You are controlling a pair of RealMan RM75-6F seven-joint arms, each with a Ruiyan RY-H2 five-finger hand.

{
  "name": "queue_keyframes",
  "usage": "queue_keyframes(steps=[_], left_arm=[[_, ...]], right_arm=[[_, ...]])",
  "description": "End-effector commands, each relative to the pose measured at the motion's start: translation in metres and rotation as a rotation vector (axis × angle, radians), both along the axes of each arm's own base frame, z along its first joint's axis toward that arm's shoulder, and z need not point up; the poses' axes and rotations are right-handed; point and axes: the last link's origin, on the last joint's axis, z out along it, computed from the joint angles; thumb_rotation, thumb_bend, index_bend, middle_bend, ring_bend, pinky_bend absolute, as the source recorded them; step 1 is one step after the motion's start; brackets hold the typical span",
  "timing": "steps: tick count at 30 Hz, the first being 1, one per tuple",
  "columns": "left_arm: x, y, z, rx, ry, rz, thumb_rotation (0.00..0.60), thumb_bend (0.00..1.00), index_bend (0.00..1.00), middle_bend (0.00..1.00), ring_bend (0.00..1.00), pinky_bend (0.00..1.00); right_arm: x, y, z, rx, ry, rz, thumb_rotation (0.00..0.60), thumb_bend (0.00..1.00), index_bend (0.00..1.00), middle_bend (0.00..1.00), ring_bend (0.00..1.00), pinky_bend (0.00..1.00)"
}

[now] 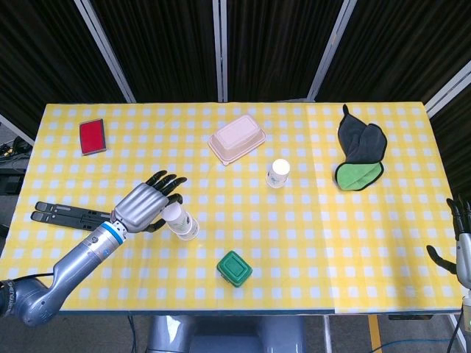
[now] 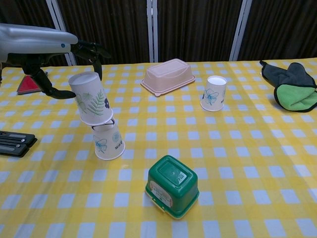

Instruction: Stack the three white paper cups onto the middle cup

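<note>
At left of centre, the left robot hand [image 2: 59,67] grips an upturned white paper cup with leaf print [image 2: 91,98], tilted just over the middle upturned white paper cup [image 2: 107,142] on the yellow-checked worktop [image 2: 257,163]. Right of centre stands a third white paper cup [image 2: 214,93]. At the lower right edge of the head view, the right robot hand [image 1: 462,246] shows only partly; it is open and holds nothing

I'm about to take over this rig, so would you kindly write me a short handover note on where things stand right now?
Left hand: holds the leaf-print cup upside down and tilted just above the middle cup; whether it has started to seat is unclear.
Right hand: at the table's right edge, fingers apart, holding nothing.
Third cup: upside down, beside the pink container, untouched.
Done: first cup brought over the middle one.
Left: seat and release it, then fetch and stack the third cup.
</note>
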Motion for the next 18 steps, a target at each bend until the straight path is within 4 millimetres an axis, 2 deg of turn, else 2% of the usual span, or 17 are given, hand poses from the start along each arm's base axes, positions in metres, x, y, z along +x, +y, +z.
queue_keyframes(steps=[1, 11, 18], left_arm=[[0.0, -0.001, -0.001, 0.003, 0.009, 0.001, 0.6, 0.43, 0.32, 0.0, 0.0, 0.0], [-0.002, 0.0, -0.012, -0.002, 0.043, 0.015, 0.6, 0.43, 0.3, 0.0, 0.0, 0.0], [-0.003, 0.005, -0.028, -0.01, 0.057, 0.03, 0.6, 0.43, 0.28, 0.0, 0.0, 0.0]], right_arm=[[0.001, 0.001, 0.001, -0.002, -0.003, 0.004, 0.6, 0.1, 0.12, 0.0, 0.0, 0.0], [0.003, 0.003, 0.001, 0.001, -0.005, 0.015, 0.6, 0.1, 0.12, 0.0, 0.0, 0.0], [0.003, 0.004, 0.001, 0.001, -0.005, 0.015, 0.6, 0.1, 0.12, 0.0, 0.0, 0.0]])
